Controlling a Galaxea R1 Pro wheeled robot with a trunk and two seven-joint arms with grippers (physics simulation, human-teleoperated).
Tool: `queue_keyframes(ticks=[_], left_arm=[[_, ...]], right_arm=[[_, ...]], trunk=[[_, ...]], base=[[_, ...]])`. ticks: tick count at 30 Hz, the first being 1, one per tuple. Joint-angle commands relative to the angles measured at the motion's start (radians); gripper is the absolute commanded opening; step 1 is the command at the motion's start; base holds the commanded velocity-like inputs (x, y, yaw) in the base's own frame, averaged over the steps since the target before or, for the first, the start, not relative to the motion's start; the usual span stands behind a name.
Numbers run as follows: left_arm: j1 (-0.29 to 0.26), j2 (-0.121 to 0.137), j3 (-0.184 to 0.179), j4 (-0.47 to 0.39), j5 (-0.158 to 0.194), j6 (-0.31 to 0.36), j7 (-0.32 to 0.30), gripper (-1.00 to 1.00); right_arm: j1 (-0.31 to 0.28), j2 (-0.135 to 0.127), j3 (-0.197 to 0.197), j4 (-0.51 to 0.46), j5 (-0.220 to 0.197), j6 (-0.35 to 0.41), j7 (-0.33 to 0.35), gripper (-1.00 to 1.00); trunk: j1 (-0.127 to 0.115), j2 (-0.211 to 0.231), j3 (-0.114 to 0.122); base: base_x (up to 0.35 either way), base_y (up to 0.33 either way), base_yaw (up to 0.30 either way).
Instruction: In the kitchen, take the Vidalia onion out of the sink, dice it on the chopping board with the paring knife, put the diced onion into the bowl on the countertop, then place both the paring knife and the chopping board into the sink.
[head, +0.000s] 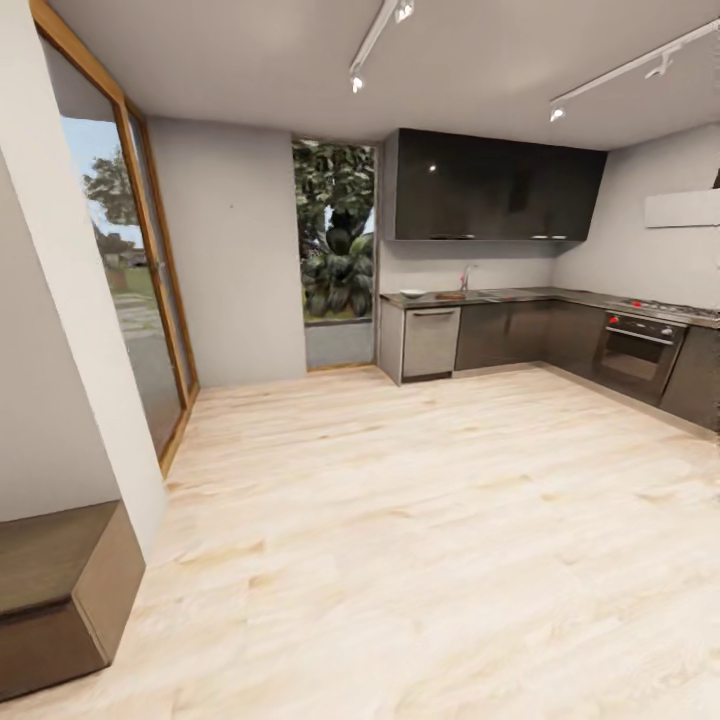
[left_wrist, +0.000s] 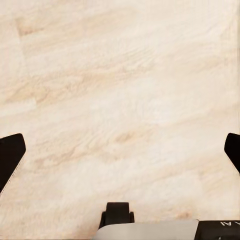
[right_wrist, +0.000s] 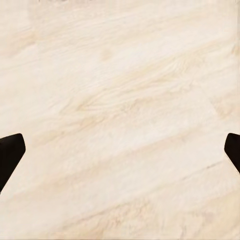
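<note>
Far across the room, in the head view, the grey countertop runs along the back wall above dark cabinets. A small white bowl rests near its left end, with a brown patch beside it that may be the chopping board. The chrome tap marks the sink; the basin's inside is hidden at this distance. The onion and the paring knife are too small or hidden to tell. My left gripper and my right gripper both hang open over pale wood floor, with nothing between their fingers.
Pale wood floor stretches between me and the kitchen. A brown bench stands at the near left by a white wall. Glass doors line the left side. A dishwasher and an oven sit under the counter.
</note>
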Motion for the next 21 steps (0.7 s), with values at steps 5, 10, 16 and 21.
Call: queue_keyframes(ticks=[5, 10, 16, 21], left_arm=[[0.0, 0.0, 0.0, -0.001, 0.001, -0.002, -0.001, 1.0], [0.0, 0.0, 0.0, -0.001, 0.001, -0.002, -0.001, 1.0], [0.0, 0.0, 0.0, -0.001, 0.001, -0.002, -0.001, 1.0], [0.0, 0.0, 0.0, -0.001, 0.001, -0.002, -0.001, 1.0]], right_arm=[[-0.001, 0.001, -0.003, 0.001, -0.001, -0.003, 0.001, 1.0], [-0.001, 0.001, -0.003, 0.001, -0.001, -0.003, 0.001, 1.0], [-0.001, 0.001, -0.003, 0.001, -0.001, -0.004, 0.001, 1.0], [-0.001, 0.001, -0.003, 0.001, -0.001, -0.004, 0.001, 1.0]], trunk=[[0.001, 0.0, -0.001], [0.001, 0.0, -0.001], [0.001, 0.0, -0.001], [0.001, 0.0, -0.001]], base=[[0.345, 0.0, -0.158], [0.345, 0.0, -0.18], [0.346, 0.0, -0.183], [0.346, 0.0, -0.185]])
